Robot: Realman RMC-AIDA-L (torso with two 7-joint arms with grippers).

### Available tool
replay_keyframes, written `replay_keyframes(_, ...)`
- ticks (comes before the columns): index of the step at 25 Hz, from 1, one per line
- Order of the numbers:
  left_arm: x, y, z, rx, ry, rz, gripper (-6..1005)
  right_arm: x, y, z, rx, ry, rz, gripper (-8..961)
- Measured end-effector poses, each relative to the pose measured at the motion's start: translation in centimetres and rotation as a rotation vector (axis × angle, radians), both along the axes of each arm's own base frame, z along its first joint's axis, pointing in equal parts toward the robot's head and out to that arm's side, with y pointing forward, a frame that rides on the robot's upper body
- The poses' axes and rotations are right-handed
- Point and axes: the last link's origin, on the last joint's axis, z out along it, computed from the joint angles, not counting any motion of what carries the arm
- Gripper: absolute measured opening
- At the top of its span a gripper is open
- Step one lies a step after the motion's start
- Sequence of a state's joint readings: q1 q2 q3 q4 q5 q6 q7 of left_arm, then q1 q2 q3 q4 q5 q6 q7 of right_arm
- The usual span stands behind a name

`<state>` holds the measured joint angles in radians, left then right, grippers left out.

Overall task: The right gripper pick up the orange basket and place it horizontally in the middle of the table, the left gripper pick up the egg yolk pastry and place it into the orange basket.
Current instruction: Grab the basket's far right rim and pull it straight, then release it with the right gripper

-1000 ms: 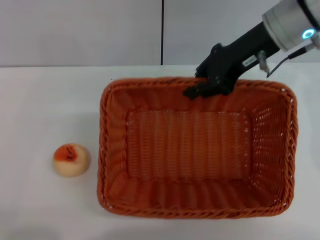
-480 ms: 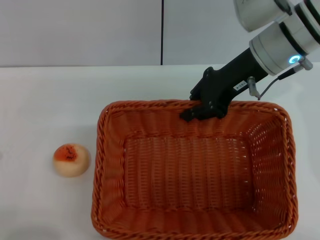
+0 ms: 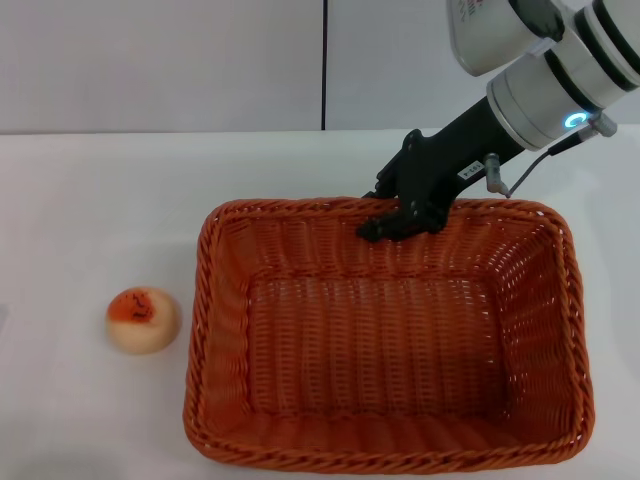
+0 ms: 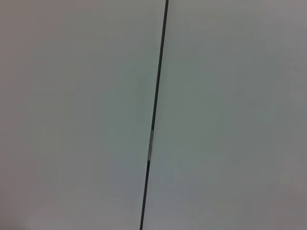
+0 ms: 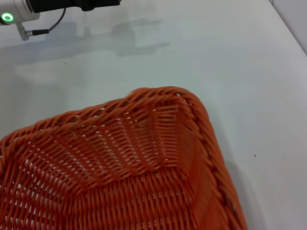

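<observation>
The orange basket (image 3: 380, 340) lies level on the white table (image 3: 90, 200), open side up and empty, its long side running left to right. My right gripper (image 3: 395, 222) is shut on the middle of the basket's far rim, its black wrist reaching in from the upper right. One basket corner (image 5: 158, 120) fills the right wrist view. The egg yolk pastry (image 3: 143, 319) sits on the table to the left of the basket, a short gap away. The black body and white wrist of my left gripper (image 5: 72, 4) show, at the edge of the right wrist view, held above the table.
A grey wall with a dark vertical seam (image 3: 324, 65) backs the table. The left wrist view holds nothing but that wall and seam (image 4: 153, 120). The basket's near rim lies close to the table's front edge.
The right gripper has drawn the basket toward the front of the table and slightly left. It has barely moved over the last half second. The pastry has stayed in place.
</observation>
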<state>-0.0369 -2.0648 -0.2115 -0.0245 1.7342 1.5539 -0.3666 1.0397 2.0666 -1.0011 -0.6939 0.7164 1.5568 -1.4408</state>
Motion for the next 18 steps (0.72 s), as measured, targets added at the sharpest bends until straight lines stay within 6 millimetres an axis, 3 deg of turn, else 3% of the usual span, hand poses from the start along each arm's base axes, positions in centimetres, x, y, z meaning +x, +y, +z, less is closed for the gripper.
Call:
replay_keyframes(9, 0.0, 0.0, -0.1, -0.008, 0.0, -0.003, 807, 0.6, -0.1, -0.1, 0.011, -0.004, -0.014, 414)
replay_keyframes(13, -0.1, 0.1, -0.2, -0.014, 0.001, 0.002, 806, 0.6, 0.1, 0.7, 0.052, -0.008, -0.005, 567)
replay_keyframes(18, -0.3, 0.2, 0.0, -0.029, -0.008, 0.004, 806, 0.5, 0.2, 2.0, 0.094, -0.002, 0.007, 684)
